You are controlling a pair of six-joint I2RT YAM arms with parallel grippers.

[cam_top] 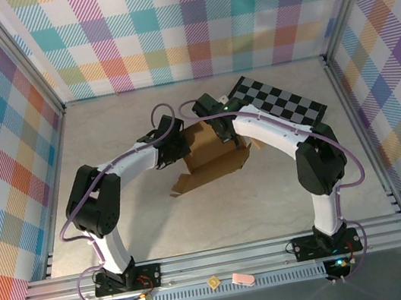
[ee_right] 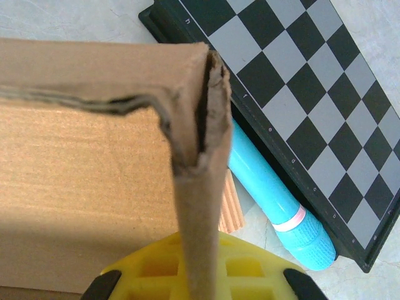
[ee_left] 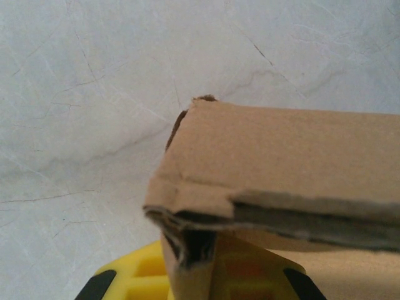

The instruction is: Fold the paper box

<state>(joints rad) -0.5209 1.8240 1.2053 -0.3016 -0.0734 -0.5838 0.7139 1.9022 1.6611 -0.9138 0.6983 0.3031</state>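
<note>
Pinching paper box (cam_top: 210,154) walls: left jaws, right jaws | checkered board (ee_right: 300,94), blue tube (ee_right: 265,181) beside right corner

**Obscured and Truncated Items**

Left wrist view: the paper box (ee_left: 281,156) runs off the right and bottom edges.

Right wrist view: the checkered board (ee_right: 300,94) is cut by the top and right edges, and cardboard hides one end of the blue cylinder (ee_right: 275,194).

Top view: a yellowish scrap (cam_top: 213,282) and a pink scrap (cam_top: 243,278) by the front rail (cam_top: 228,267) are too small to identify.

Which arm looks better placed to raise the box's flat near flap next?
Probably left: left gripper pinches the paper box's left side wall; right gripper holds the opposite corner.
</note>
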